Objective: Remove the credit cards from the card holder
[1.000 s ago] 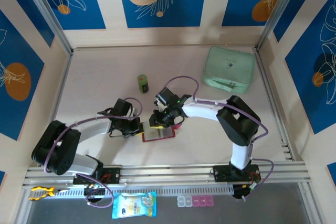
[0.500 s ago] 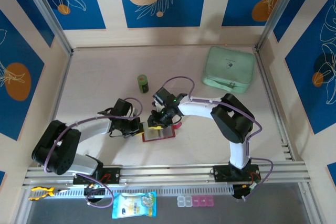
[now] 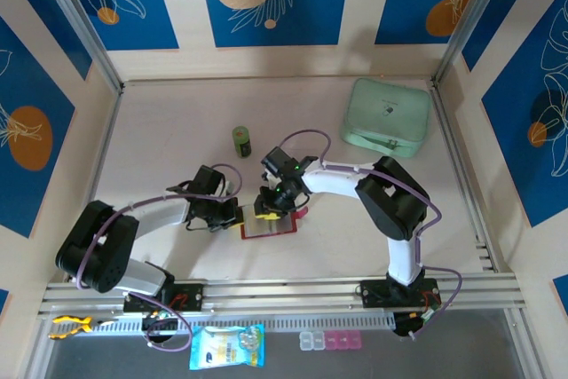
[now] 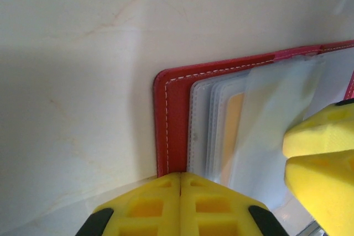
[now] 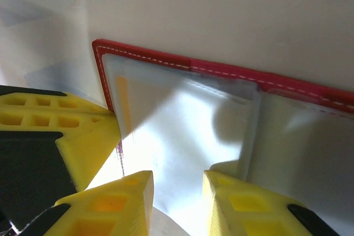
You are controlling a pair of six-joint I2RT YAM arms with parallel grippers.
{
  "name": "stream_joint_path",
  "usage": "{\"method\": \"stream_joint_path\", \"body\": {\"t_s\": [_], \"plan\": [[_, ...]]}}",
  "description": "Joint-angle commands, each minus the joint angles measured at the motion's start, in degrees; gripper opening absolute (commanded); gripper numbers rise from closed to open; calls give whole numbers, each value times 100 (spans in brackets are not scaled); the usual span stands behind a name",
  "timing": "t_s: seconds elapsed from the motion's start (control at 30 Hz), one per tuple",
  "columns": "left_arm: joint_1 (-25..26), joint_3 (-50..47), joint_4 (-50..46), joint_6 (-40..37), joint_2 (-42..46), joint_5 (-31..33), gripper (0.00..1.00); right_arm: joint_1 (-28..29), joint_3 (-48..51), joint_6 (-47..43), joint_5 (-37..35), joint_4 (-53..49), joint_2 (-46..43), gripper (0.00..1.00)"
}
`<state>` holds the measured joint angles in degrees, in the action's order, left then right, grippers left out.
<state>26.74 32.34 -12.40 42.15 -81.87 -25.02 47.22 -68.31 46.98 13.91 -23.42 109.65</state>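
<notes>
Red, stitched and lying open flat on the pale table (image 3: 177,122), the card holder (image 4: 170,131) sits directly between the two grippers. The left gripper (image 4: 181,183) has its yellow fingers pressed together, resting at the holder's outer red edge, apparently pinning it down. The right gripper (image 5: 177,183) stands just across from it with its fingers a little apart. It hovers over the clear plastic sleeves (image 5: 182,131), one leaf of which curls up toward the gap between the fingers. I cannot tell whether that leaf is touched.

The credit cards (image 4: 237,122) show as a thin tan strip tucked inside the sleeves, just ahead of the left gripper's tips.

The cards are probably light, stiff and smooth, so they should slide out if pulled along the pocket rather than lifted. The sleeves look soft, floppy and glossy, and they will likely buckle or come up with the card. The best hold seems to be on a card's exposed short edge at the pocket mouth. Pinch the card alone, not the film, while the holder's red cover is kept down.
</notes>
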Motion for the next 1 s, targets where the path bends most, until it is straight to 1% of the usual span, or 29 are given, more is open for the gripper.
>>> {"method": "stream_joint_path", "body": {"t_s": [0.0,0.43,0.57,0.77,0.97], "plan": [[23,58,-157,-137,-149,243,2,-80,137,-42,-31,-183,-231,30],[15,217,-322,-192,-71,278,2,-143,283,-75,33,-93,-198,30],[18,269,-340,-104,99,291,3,-162,332,-76,42,-50,-221,30],[33,229,-86,235,479,125,9,-161,371,-80,61,-14,-233,29],[198,256,252,554,521,-55,23,-169,397,-76,62,-5,-234,29]]}}
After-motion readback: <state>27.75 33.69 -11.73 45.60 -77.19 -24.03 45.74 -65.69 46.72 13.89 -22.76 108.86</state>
